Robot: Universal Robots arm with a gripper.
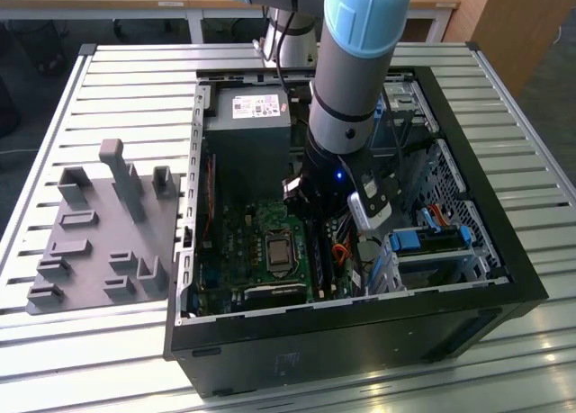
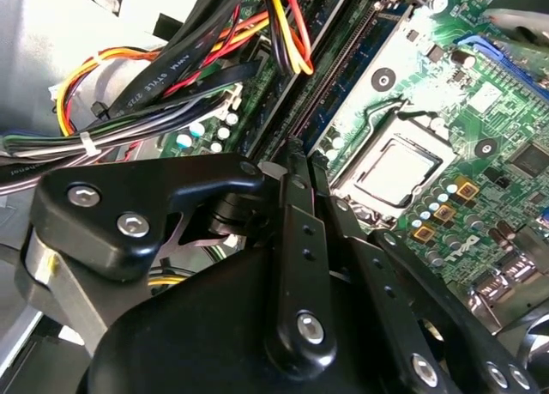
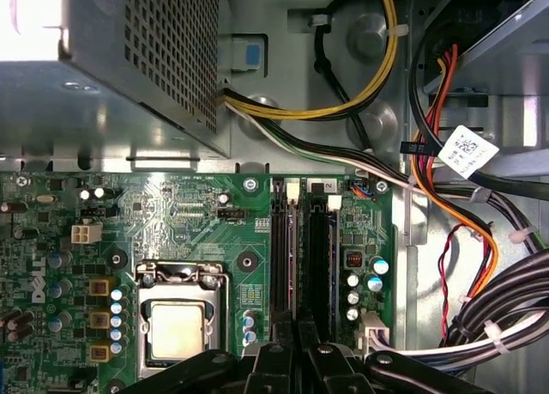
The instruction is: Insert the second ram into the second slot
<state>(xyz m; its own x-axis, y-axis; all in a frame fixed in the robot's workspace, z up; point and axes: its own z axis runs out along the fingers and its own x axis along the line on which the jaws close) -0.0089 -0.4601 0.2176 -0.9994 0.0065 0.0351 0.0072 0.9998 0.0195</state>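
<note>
Operator: Case first. What sits in it?

Spotter: Your computer case lies open on its side on the slatted desk. Inside you have the motherboard flat on the bottom, with the processor socket near its middle. The grey power supply fills the far end. Toward the exterior view's right, a drive cage holds a blue carrier. Bundled cables in black, orange, yellow and red run along that side.

Operator: And my pincer?

Spotter: Your arm reaches down into the case. The pincer hangs low over the memory slots, just beside the socket, and in the second wrist view its tip lines up with the long dark slots. It is nearly shut, but I cannot tell whether it has hold of anything.

Operator: Where is the second ram?

Spotter: You will not get a sure answer from me. A thin pale edge stands in one slot, directly in front of the pincer in the first wrist view. Whether that is the second ram, I cannot tell.

Operator: Anything outside the case?

Spotter: You have a grey fixture tray with upright holders, lying on the desk beside the case, to the exterior view's left
</note>
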